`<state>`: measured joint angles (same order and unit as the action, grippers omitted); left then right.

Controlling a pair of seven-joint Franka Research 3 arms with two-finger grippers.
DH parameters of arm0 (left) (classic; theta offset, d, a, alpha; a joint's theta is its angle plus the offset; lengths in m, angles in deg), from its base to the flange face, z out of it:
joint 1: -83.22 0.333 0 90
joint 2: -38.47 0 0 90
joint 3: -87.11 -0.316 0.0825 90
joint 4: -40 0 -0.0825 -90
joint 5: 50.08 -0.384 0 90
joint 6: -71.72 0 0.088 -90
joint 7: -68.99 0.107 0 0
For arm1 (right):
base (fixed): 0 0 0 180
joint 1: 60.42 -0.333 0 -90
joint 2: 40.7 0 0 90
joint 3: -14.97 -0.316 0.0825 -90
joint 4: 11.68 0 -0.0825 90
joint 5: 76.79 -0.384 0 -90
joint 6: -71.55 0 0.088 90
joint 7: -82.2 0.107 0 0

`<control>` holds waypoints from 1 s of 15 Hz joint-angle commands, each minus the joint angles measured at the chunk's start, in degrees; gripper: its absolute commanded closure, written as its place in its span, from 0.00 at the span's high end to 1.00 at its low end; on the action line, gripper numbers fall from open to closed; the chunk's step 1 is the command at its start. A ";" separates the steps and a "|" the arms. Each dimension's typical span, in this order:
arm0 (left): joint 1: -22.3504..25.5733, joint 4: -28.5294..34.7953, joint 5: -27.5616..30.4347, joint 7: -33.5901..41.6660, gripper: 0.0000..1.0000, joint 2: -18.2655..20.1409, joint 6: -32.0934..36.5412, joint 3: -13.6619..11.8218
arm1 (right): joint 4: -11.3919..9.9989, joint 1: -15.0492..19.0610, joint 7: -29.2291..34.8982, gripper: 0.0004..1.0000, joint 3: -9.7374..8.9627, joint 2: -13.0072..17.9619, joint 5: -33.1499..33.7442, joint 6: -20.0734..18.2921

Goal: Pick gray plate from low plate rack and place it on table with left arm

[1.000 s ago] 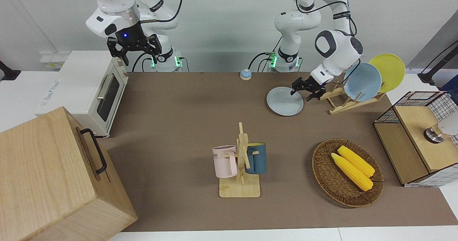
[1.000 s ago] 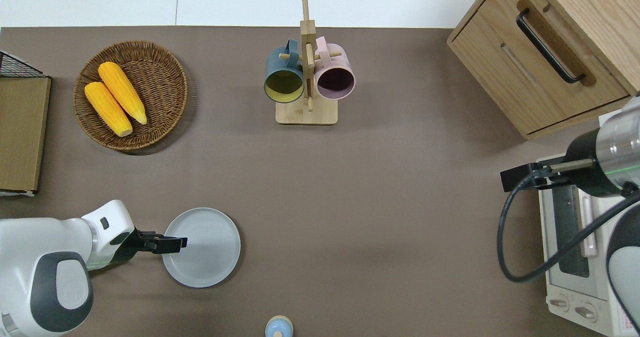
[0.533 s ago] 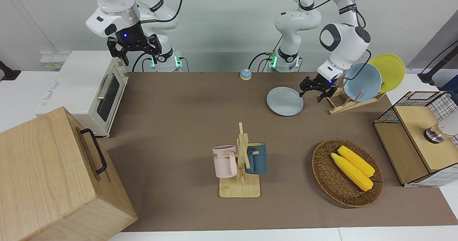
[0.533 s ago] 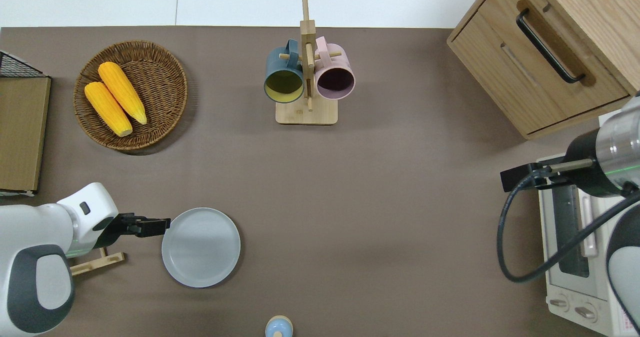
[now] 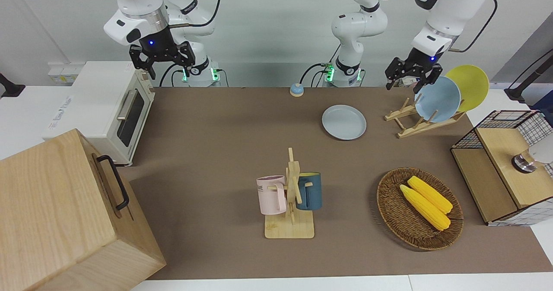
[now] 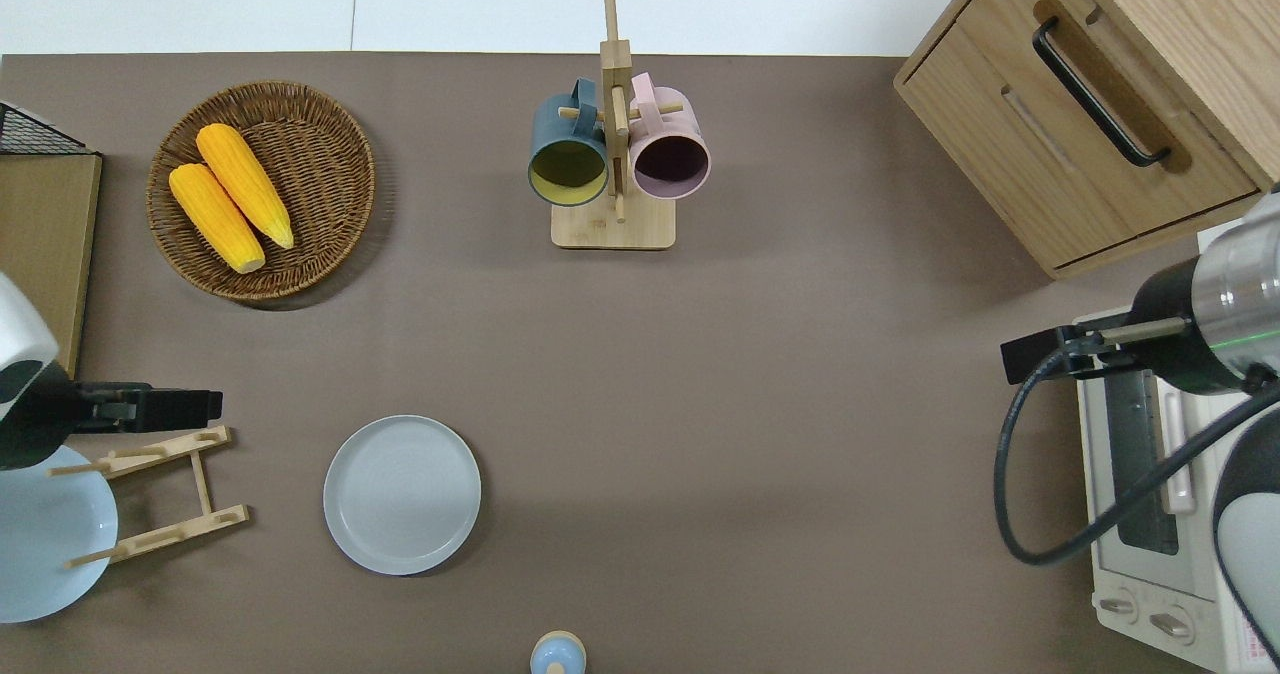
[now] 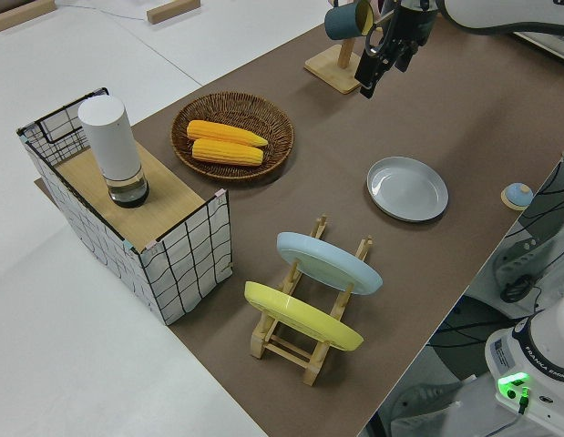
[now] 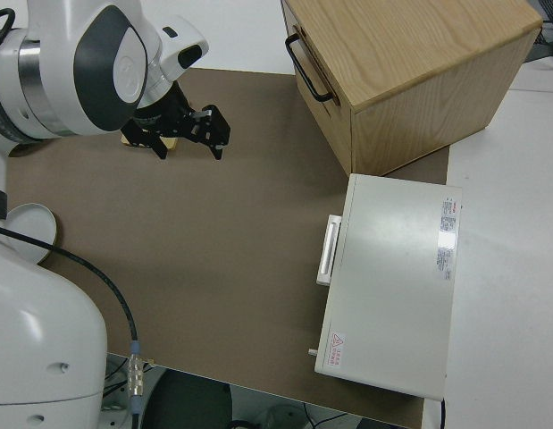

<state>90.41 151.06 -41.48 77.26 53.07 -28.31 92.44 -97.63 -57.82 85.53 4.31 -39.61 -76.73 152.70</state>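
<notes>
The gray plate (image 5: 344,122) lies flat on the tabletop (image 5: 224,127), beside the low plate rack (image 5: 421,119) and clear of it, toward the right arm's end. The rack holds a sky-blue plate (image 5: 437,99) and a yellow plate (image 5: 468,86), both tilted in the pegs. The left pincer (image 5: 411,73) is raised over the rack's edge, fingers spread and holding nothing. The right arm is parked, its pincer (image 5: 160,58) open and empty.
</notes>
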 commanded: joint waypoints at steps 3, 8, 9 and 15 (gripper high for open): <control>-0.69 -6.71 -3.41 -7.39 0.99 -0.80 7.99 1.35 | 0.35 0.56 0.01 0.99 -0.33 0.14 -0.59 -0.82; -0.77 -8.84 -8.32 -6.43 0.99 -1.24 11.44 4.16 | 0.35 0.56 0.01 0.99 -0.33 0.14 -0.59 -0.82; -0.77 -8.84 -8.24 -6.42 0.99 -1.33 11.17 4.25 | 0.35 0.56 0.01 0.99 -0.33 0.14 -0.59 -0.82; -0.86 -8.57 -7.36 -5.90 0.99 -2.12 10.91 4.51 | 0.35 0.56 0.01 0.99 -0.33 0.14 -0.59 -0.82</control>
<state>90.23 143.71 -48.01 71.26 51.67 -18.35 97.03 -97.63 -57.82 85.53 4.31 -39.61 -76.73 152.70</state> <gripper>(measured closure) 0.004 0.009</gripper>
